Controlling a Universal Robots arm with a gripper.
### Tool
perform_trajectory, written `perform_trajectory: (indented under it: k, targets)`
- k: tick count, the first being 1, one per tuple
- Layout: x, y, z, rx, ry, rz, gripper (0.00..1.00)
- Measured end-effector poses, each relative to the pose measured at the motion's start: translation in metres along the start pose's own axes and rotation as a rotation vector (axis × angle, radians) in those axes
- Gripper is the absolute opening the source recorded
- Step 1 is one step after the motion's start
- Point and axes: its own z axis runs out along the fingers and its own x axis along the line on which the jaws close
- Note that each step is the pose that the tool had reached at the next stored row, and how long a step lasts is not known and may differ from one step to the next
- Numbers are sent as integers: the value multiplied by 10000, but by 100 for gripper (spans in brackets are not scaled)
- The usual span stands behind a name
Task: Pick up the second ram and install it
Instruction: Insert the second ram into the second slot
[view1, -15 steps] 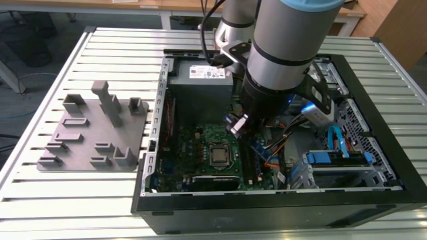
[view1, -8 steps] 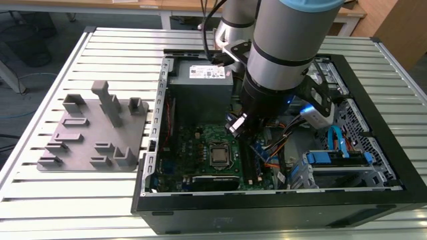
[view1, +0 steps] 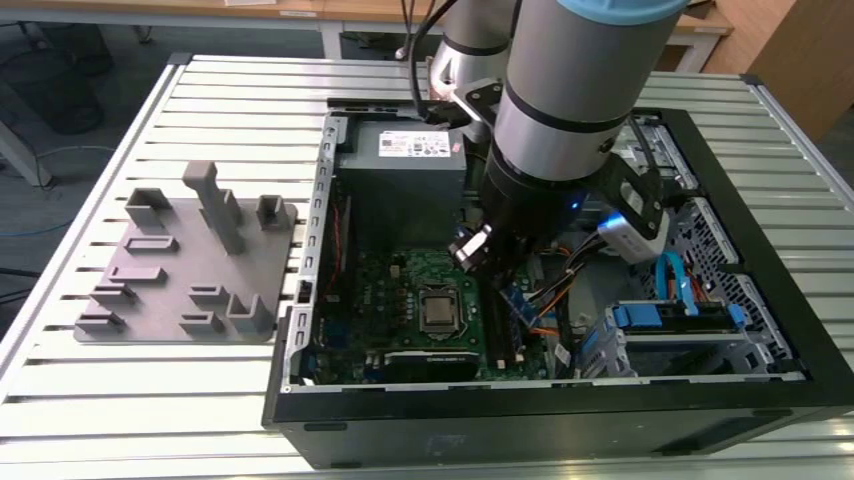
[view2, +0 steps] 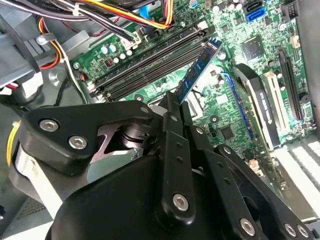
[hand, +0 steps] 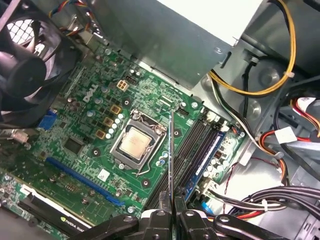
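The gripper (hand: 172, 216) is clamped on the second ram (hand: 170, 150), held edge-on over the motherboard (hand: 75, 125) near the exterior view's centre; a slight tilt could jam it against 1 slot (hand: 192, 140)

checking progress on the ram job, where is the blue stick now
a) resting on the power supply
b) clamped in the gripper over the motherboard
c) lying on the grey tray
b: the second ram is pinched in the gripper, held over the green motherboard.
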Motion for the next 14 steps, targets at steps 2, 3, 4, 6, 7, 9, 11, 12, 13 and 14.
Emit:
perform_trajectory:
  k: [2, 3, 4, 6, 7, 9, 11, 12, 13, 14]
  targets:
    - [0, 0, 1, 6, -7, 240, 14]
    - [0, 0, 1, 8, -9, 323, 14]
    - [0, 0, 2, 11, -12, 413, 14]
    - [0, 0, 2, 15, -16, 580, 14]
    - [0, 0, 3, 17, -19, 667, 14]
    - [0, 0, 3, 21, -24, 831, 14]
    - [0, 0, 4, 24, -29, 1009, 14]
    - [0, 0, 5, 26, -32, 1087, 14]
    - [0, 0, 5, 28, -34, 1157, 14]
    - [0, 0, 5, 28, -36, 1221, 14]
